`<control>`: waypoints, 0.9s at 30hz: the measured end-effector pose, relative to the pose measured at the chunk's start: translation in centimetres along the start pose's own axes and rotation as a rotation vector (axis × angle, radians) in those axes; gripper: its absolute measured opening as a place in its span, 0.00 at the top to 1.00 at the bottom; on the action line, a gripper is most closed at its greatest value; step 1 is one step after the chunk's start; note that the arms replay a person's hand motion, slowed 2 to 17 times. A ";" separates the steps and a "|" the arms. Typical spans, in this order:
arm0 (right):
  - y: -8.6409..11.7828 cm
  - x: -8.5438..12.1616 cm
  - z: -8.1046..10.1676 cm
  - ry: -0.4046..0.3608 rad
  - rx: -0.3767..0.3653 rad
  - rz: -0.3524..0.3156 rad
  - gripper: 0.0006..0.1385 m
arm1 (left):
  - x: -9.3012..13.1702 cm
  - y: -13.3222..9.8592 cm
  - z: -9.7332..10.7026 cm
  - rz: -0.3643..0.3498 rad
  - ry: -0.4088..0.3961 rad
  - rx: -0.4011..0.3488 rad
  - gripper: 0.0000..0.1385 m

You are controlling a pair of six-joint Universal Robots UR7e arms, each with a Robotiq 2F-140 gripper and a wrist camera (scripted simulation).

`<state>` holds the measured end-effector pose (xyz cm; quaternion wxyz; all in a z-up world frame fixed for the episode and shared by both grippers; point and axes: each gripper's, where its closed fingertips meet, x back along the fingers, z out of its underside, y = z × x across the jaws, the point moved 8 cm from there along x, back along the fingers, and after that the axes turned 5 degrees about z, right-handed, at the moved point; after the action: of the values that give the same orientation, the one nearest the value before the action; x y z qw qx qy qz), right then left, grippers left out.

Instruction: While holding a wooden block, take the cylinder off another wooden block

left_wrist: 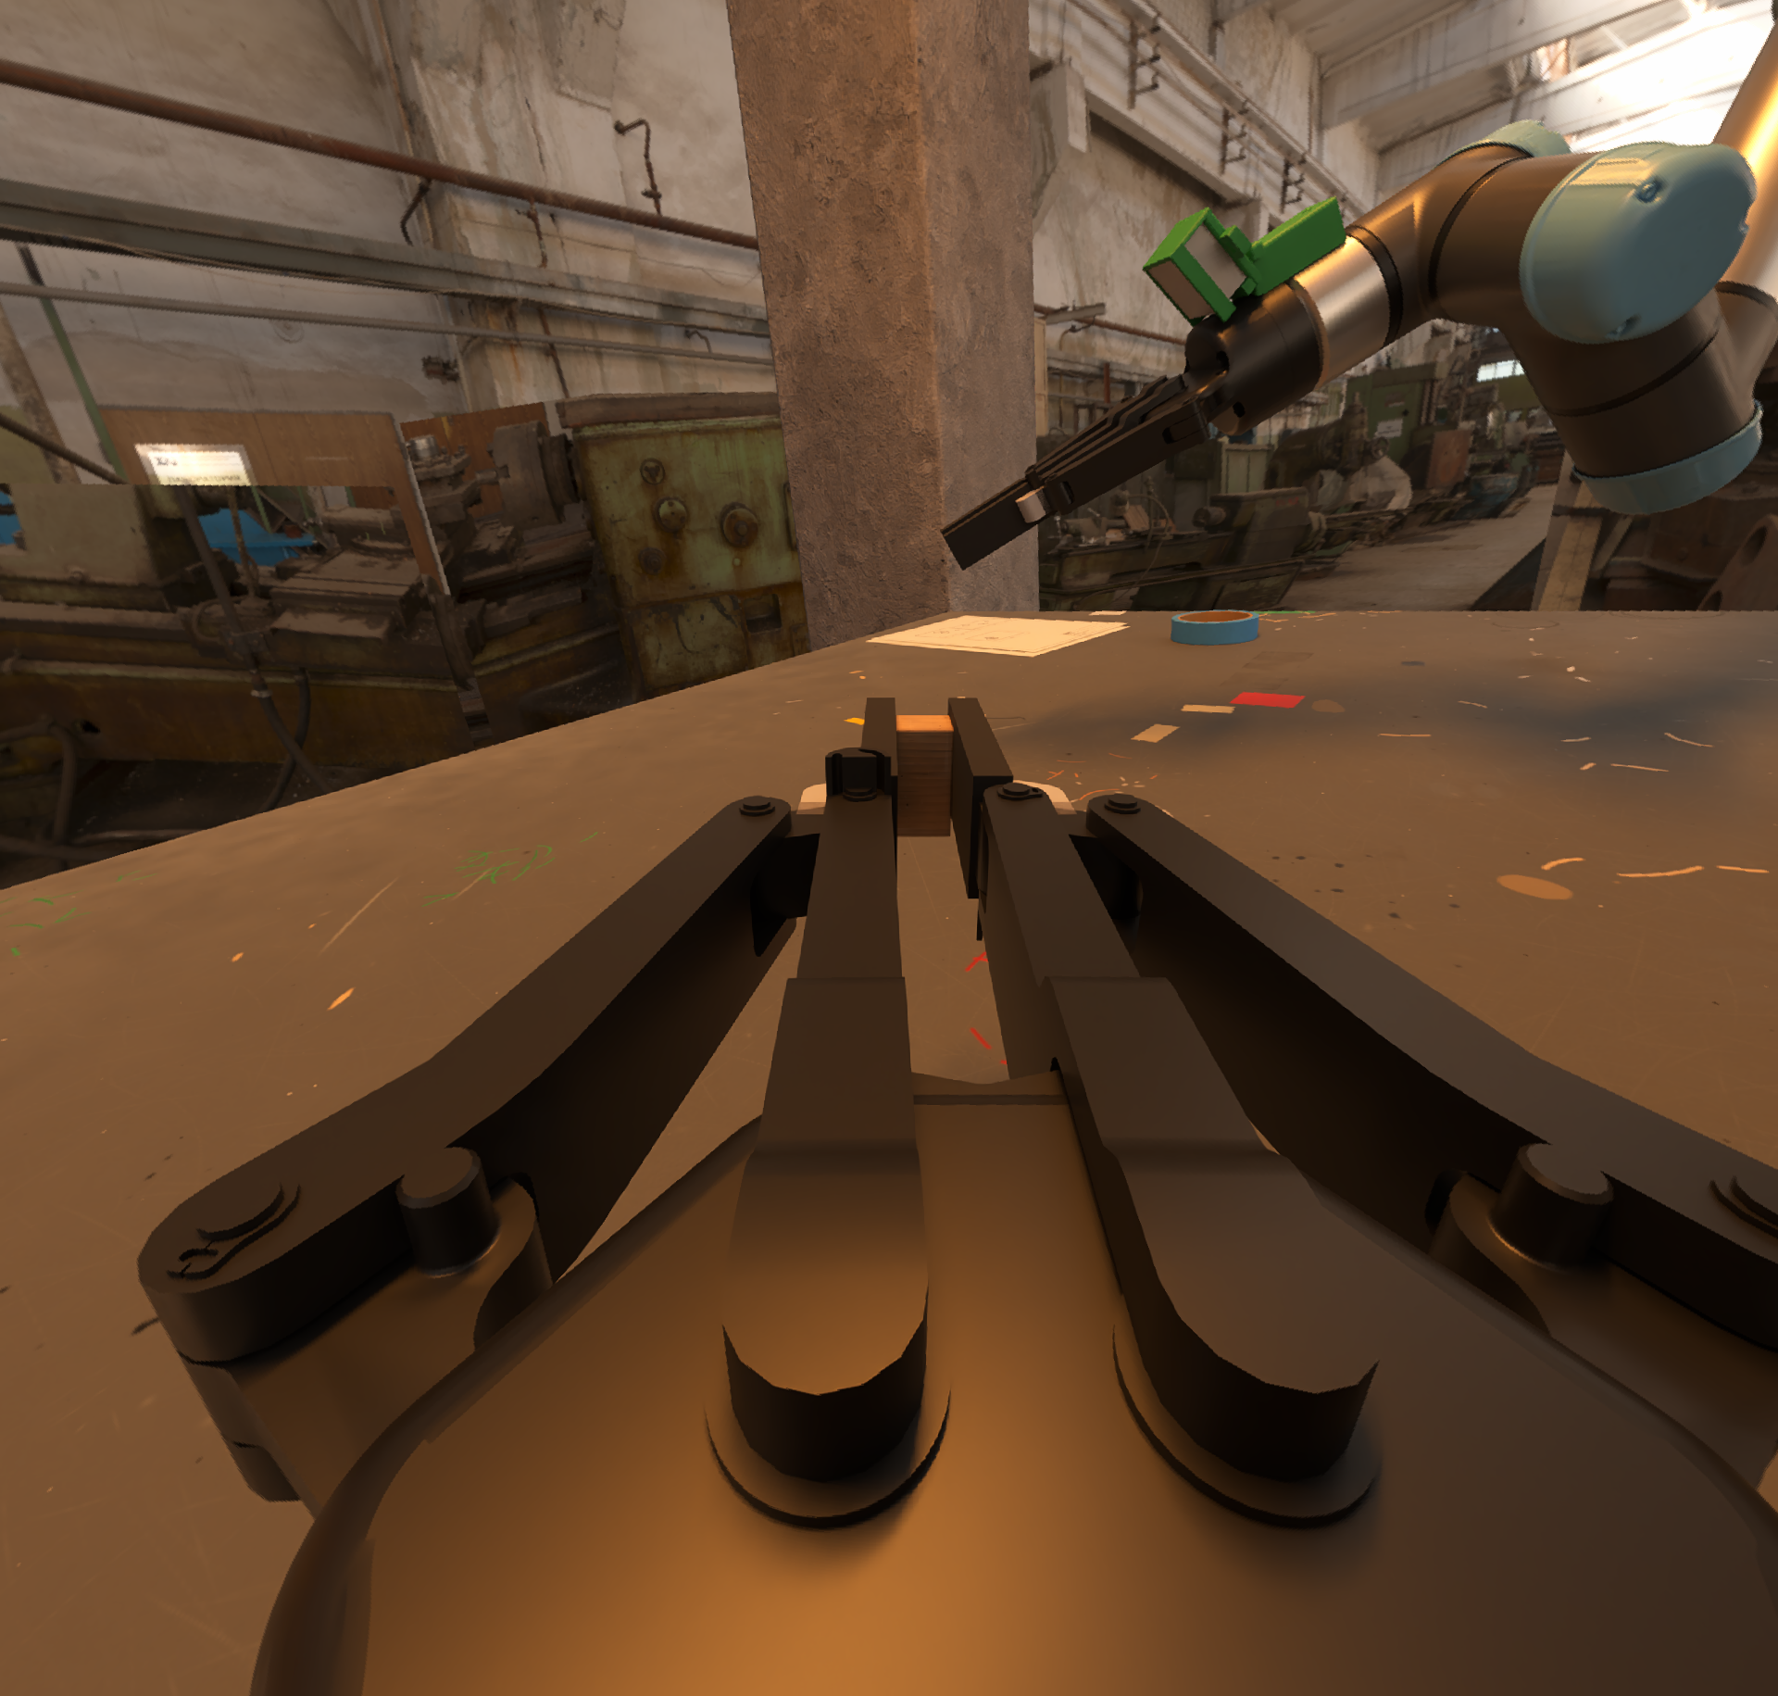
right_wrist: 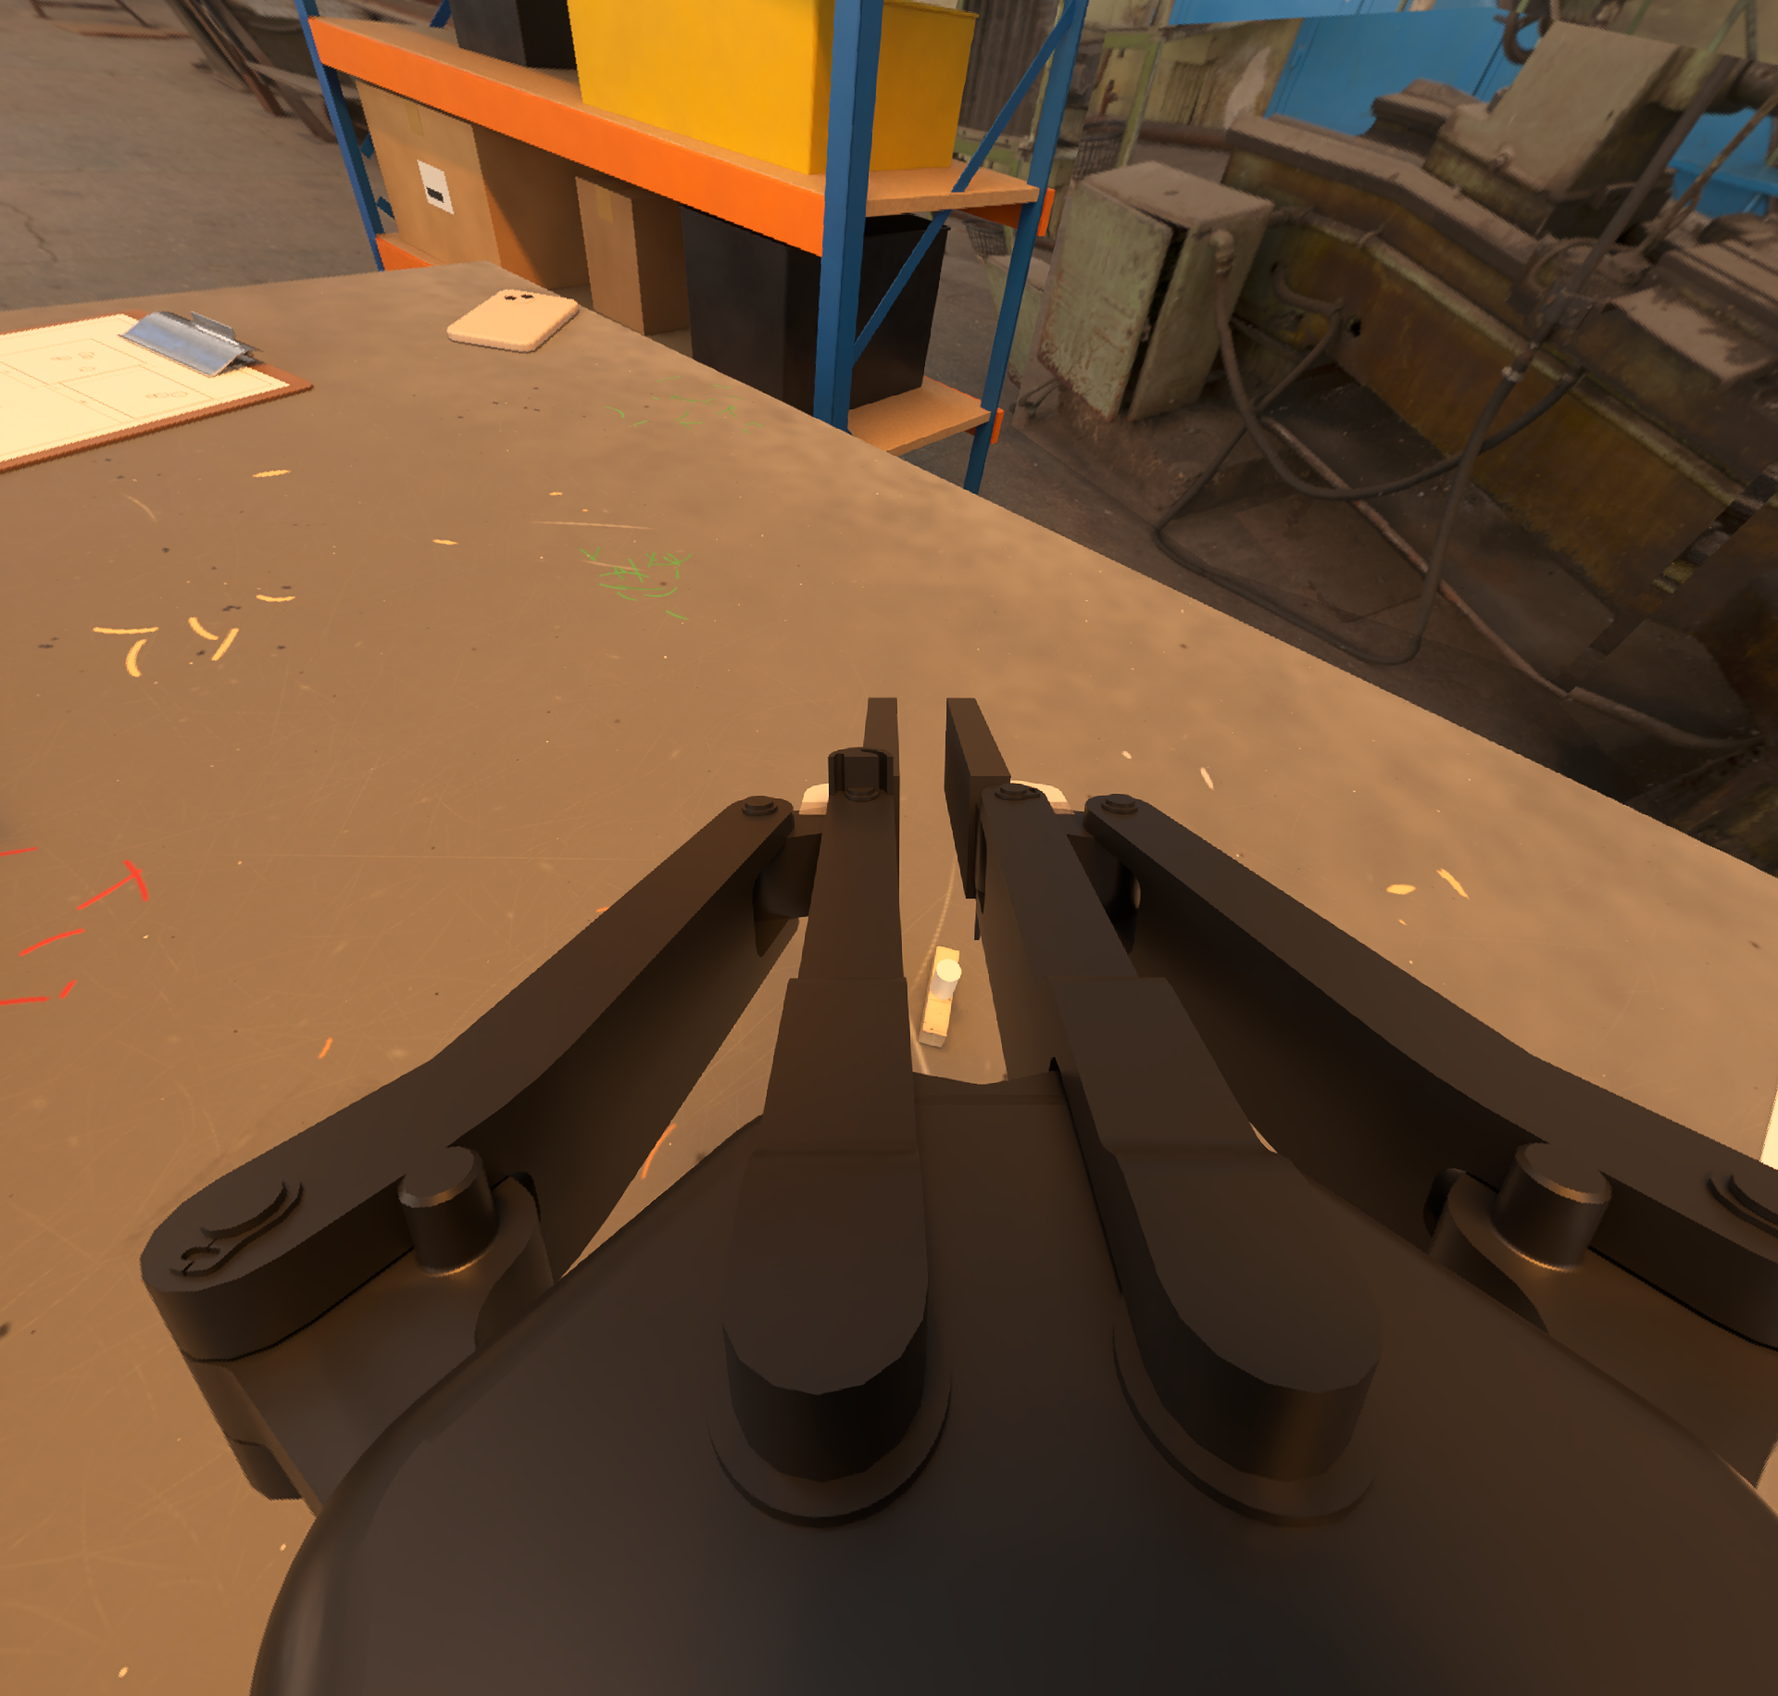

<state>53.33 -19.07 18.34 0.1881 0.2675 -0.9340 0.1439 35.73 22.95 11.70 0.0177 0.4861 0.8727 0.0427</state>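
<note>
My left gripper (left_wrist: 922, 736) is shut on a small wooden block (left_wrist: 924, 769) and holds it just above the brown table (left_wrist: 481, 928). My right gripper (right_wrist: 922, 736) hangs high over the table, empty, its jaws only a narrow gap apart. Far below, between its fingers, a second wooden block (right_wrist: 936, 1019) stands on the table with a short white cylinder (right_wrist: 947, 974) on top. The right gripper also shows in the left wrist view (left_wrist: 967, 543), raised above the table's far edge.
A sheet of paper (left_wrist: 1001, 635) and a blue tape roll (left_wrist: 1214, 628) lie at the far edge. A clipboard (right_wrist: 125, 389) and a pale phone (right_wrist: 513, 320) lie near another edge, with a shelf rack holding a yellow bin (right_wrist: 760, 52) beyond.
</note>
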 end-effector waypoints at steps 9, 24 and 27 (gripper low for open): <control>0.0 0.1 0.0 0.001 0.001 0.002 0.91 | 0.0 0.0 0.0 0.000 0.000 0.000 0.89; -0.3 0.5 -0.3 -0.004 0.006 0.009 0.91 | 0.0 0.0 0.0 0.002 0.000 -0.001 0.89; -0.4 0.6 -0.3 -0.003 0.007 0.012 0.91 | 0.0 0.0 0.0 0.002 0.001 0.000 0.89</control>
<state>53.14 -19.58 18.92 0.1847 0.2631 -0.9353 0.1480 35.73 22.95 11.70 0.0176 0.4870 0.8722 0.0430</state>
